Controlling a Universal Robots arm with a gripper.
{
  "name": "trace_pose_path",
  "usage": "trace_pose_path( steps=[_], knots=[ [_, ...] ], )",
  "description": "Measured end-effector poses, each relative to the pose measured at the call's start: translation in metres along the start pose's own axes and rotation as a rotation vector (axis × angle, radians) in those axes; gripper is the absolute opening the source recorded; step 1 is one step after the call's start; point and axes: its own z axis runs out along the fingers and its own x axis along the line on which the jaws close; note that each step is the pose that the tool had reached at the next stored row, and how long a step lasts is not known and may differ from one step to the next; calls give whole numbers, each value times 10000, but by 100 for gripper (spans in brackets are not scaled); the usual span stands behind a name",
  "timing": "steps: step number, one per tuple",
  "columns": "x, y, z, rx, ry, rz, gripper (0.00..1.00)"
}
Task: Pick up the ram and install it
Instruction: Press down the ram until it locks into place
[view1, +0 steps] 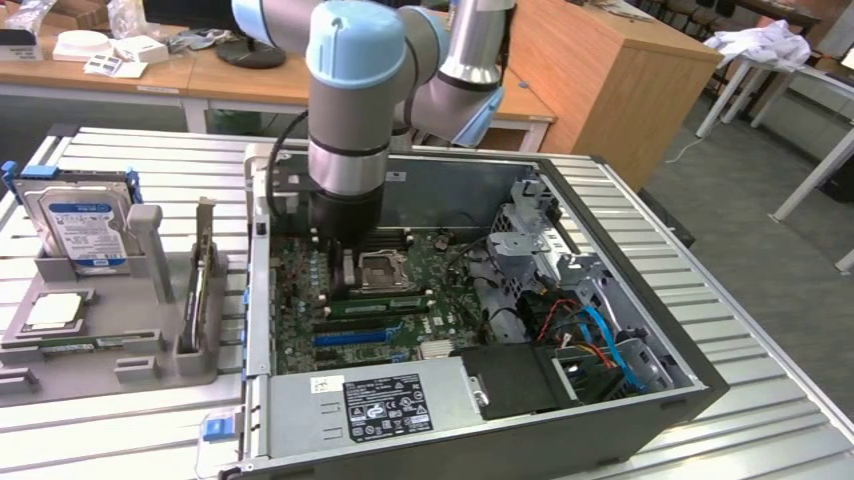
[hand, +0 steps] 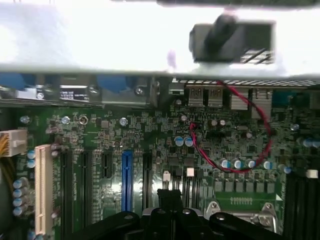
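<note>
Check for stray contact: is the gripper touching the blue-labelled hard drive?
Apart. The exterior view shows the hard drive outside the case, the gripper down inside it.

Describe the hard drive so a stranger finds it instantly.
Find the open computer case; a grey holder sits beside it on the exterior view's left. At the holder's far end leans the hard drive, a silver box with a blue-and-white label, unlike the flat square processor chip nearer the camera.

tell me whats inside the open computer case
Inside the computer case: a green motherboard with a processor socket, a ram stick, blue cables and a power supply. The arm covers the board's upper part.
</note>
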Motion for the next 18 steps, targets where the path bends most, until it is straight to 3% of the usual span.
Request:
trace_pose_path(
  steps=[7, 11, 14, 18],
  knots=[
    [3, -6, -199, -2, 2, 1, 11],
    [3, -22, -241, -1, 2, 0, 11],
    [5, -33, -354, 0, 1, 2, 11],
    [5, -102, -411, 0, 2, 23, 11]
  ],
)
